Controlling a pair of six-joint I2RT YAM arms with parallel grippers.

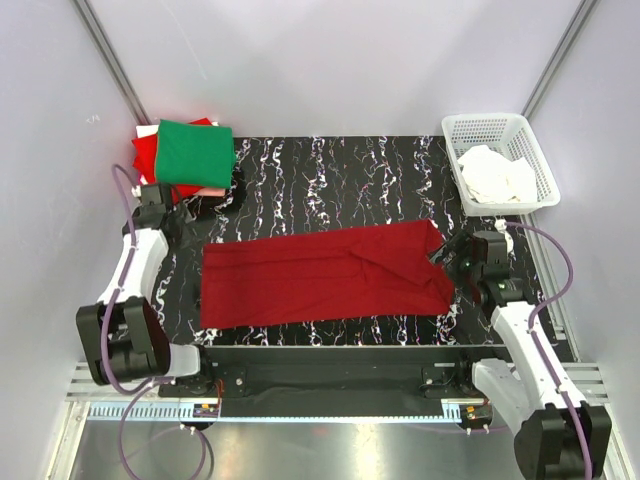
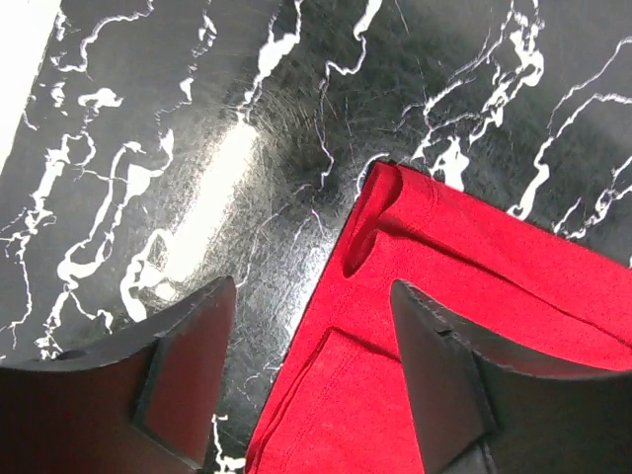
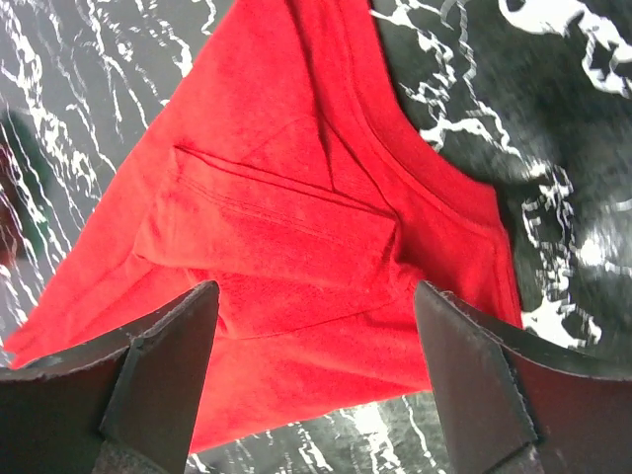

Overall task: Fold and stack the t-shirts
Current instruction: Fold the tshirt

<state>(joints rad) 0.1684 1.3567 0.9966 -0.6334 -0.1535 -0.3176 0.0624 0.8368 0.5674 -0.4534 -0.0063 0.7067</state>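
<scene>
Crimson t-shirt (image 1: 325, 275) lies folded lengthwise on the marbled table (image 1: 330, 180); left tool (image 2: 308, 291) and right tool (image 3: 316, 291) gape wide, both empty.

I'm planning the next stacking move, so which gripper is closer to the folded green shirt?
Left. The left gripper is just short of the green shirt, over the crimson shirt's far-left corner; the right gripper is across the table at its collar end.
</scene>
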